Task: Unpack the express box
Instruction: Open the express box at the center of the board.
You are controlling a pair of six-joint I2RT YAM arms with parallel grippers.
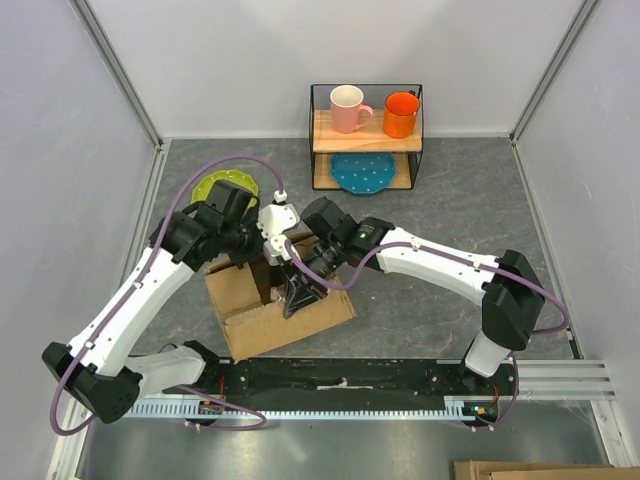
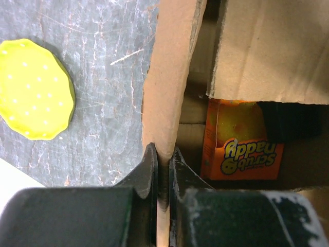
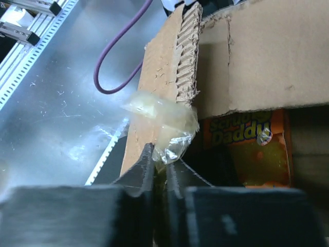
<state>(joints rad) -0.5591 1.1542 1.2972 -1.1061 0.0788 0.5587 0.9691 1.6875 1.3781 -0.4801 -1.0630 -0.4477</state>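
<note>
The express box (image 1: pixel 262 322), brown corrugated cardboard, stands open in the middle of the table, with no label showing. My left gripper (image 1: pixel 256 258) is shut on the edge of the box's far-left flap (image 2: pixel 169 77); in the left wrist view its jaws (image 2: pixel 163 164) pinch the flap between them. My right gripper (image 1: pixel 296 296) is shut on the opposite flap (image 3: pixel 159 77) where crumpled clear tape (image 3: pixel 167 121) hangs; its jaws (image 3: pixel 165 167) clamp that edge. An orange Scrub Daddy carton (image 2: pixel 241 149) lies inside the box and also shows in the right wrist view (image 3: pixel 252 149).
A yellow-green plate (image 1: pixel 214 186) lies on the table just behind the left arm, also in the left wrist view (image 2: pixel 33 87). A wire shelf (image 1: pixel 420 130) at the back holds a pink mug (image 1: pixel 348 108), an orange mug (image 1: pixel 400 114) and a blue plate (image 1: pixel 362 172). Plain cardboard (image 1: pixel 540 470) lies at the bottom right.
</note>
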